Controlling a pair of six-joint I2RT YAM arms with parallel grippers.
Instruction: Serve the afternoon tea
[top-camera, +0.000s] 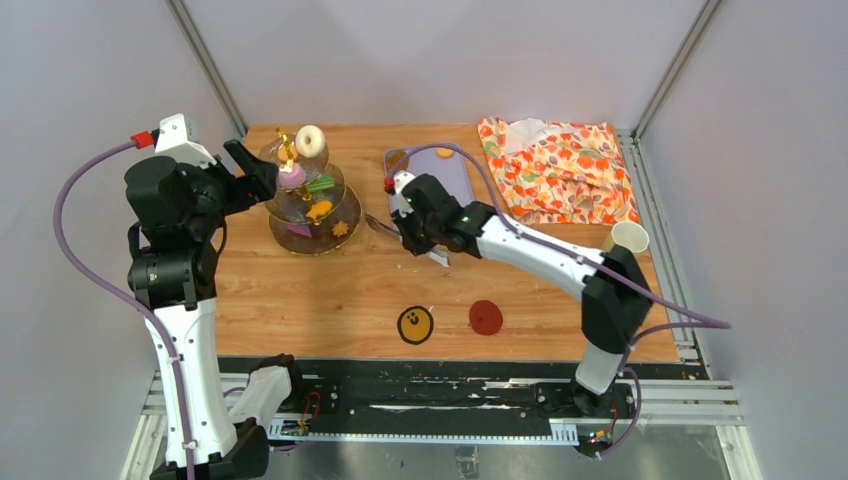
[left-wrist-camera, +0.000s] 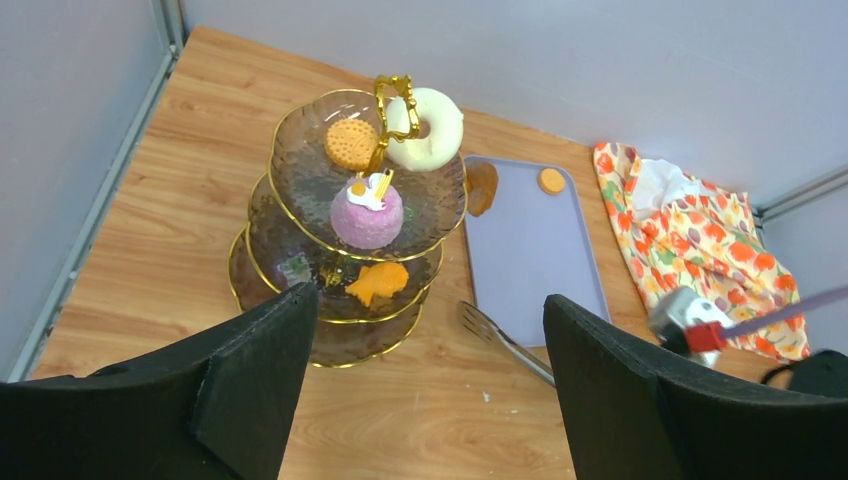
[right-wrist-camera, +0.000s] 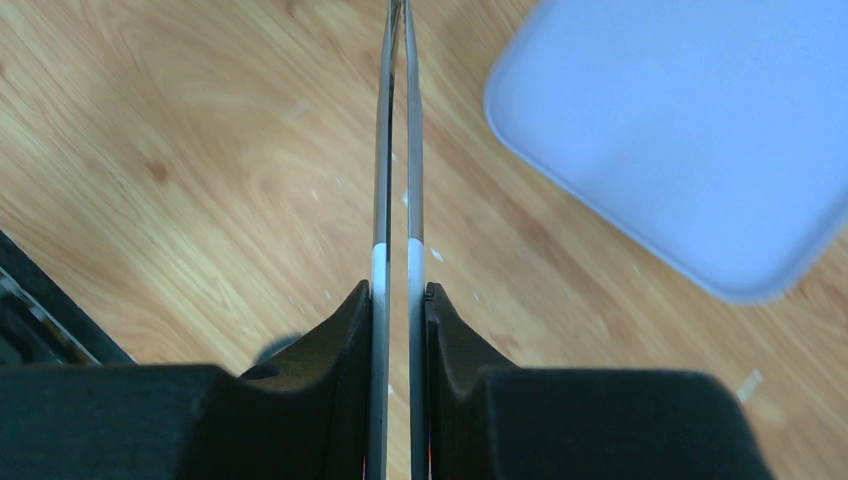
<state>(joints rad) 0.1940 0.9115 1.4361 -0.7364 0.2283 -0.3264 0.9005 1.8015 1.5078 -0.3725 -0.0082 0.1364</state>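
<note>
So the right gripper (right-wrist-camera: 398, 293) has jaws pinched narrow on the tongs (right-wrist-camera: 397, 140), lilac tray (right-wrist-camera: 690, 130) at 1 o'clock; the left gripper (left-wrist-camera: 430, 315) has jaws wide, 3-tier stand (left-wrist-camera: 300, 185) at 11 o'clock.

A wooden worktop (top-camera: 330, 290) is seen. A lilac tray (top-camera: 440, 170) is laid flat near the middle of its far edge. Metal tongs (left-wrist-camera: 500, 340) are seen just beside the tray's near-left corner, their two arms squeezed almost together. An orange-flowered cloth (top-camera: 555, 170) is crumpled at the far right corner. Two round discs are laid side by side but apart near the front edge: a yellow, black-rimmed one (top-camera: 415, 324) and a red one (top-camera: 486, 317).
</note>
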